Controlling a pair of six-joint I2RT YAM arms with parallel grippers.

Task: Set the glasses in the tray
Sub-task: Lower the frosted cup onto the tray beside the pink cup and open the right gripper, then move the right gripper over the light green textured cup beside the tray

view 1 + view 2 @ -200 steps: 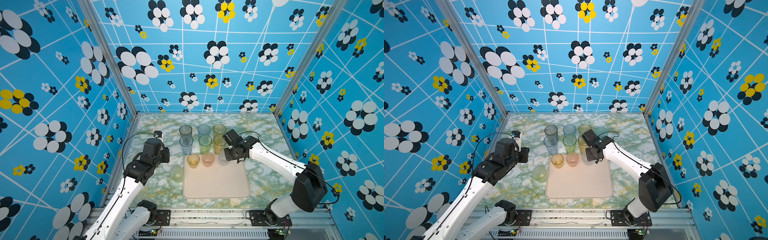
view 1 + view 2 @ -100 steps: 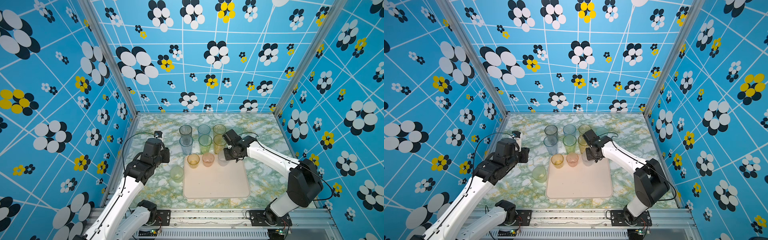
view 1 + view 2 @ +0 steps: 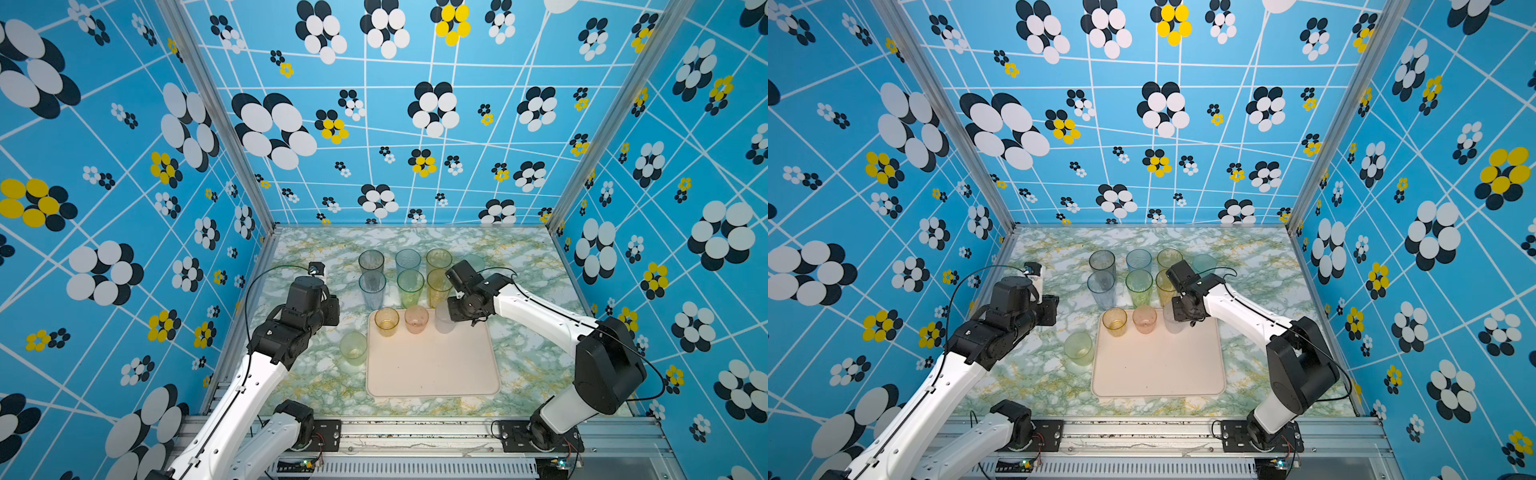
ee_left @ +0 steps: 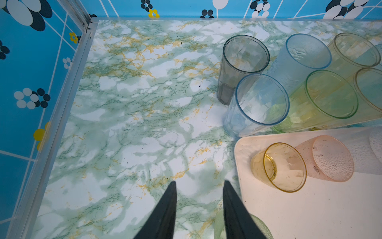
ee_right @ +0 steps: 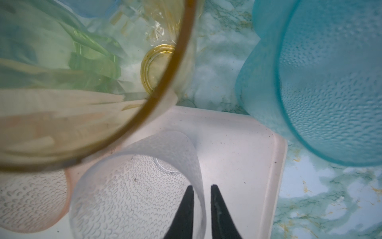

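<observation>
The cream tray (image 3: 432,374) lies in the front middle of the table. Three short glasses stand along its far edge: amber (image 3: 386,321), pink (image 3: 416,319) and clear (image 3: 444,320). My right gripper (image 5: 202,187) straddles the wall of the clear glass (image 5: 134,196), one finger inside and one outside, slightly open with a gap beside the wall. A short green glass (image 3: 353,348) stands on the table left of the tray. My left gripper (image 4: 199,183) hangs open and empty well above the table, behind and to the left of that green glass (image 4: 219,225). Several tall glasses (image 3: 410,286) stand in two rows behind the tray.
A tall amber glass (image 5: 157,99) and a teal glass (image 5: 322,82) stand close to my right gripper at the tray's far edge. The left wall rail (image 4: 51,124) runs beside the left arm. The tray's near half (image 3: 1158,374) holds nothing.
The right jaws have parted a little round the clear glass wall; they were shut on it before. The clear glass now stands on the tray. The left arm has not moved.
</observation>
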